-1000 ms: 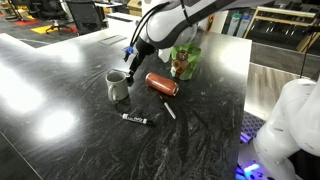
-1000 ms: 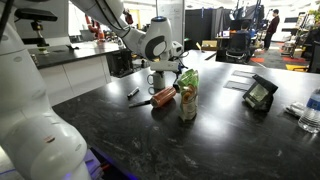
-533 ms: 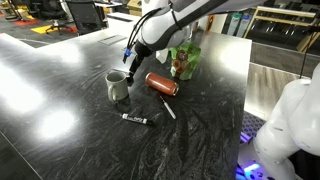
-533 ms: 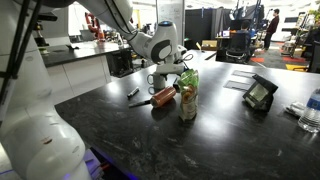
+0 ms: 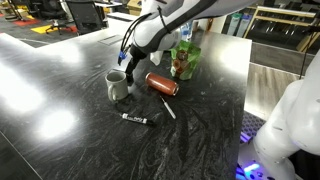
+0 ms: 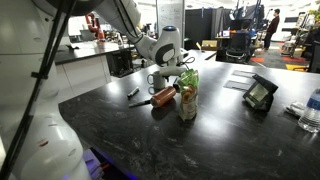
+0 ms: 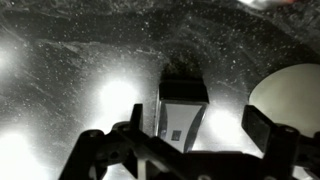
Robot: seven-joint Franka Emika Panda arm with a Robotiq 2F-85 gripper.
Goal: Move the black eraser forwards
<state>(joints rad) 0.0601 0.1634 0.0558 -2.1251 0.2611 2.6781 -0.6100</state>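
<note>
The black eraser [image 7: 183,100], with a white label on its face, lies on the dark marble table and shows only in the wrist view. My gripper [image 7: 200,135] is open directly above it; the eraser sits between the left finger and the middle of the gap, and the fingers stand apart from it. In both exterior views the gripper [image 5: 130,72] [image 6: 160,70] hangs low over the table beside the white cup [image 5: 117,86], and the eraser is hidden behind it.
The cup also shows in the wrist view [image 7: 292,95], close to the right finger. A red can [image 5: 162,84] [image 6: 163,97] lies nearby. A green bag [image 5: 185,62] [image 6: 187,95], a black marker [image 5: 135,119] and a small screen [image 6: 260,93] stand around.
The arm's upper links have shifted slightly; the gripper stays low beside the cup. The objects on the table have not moved.
</note>
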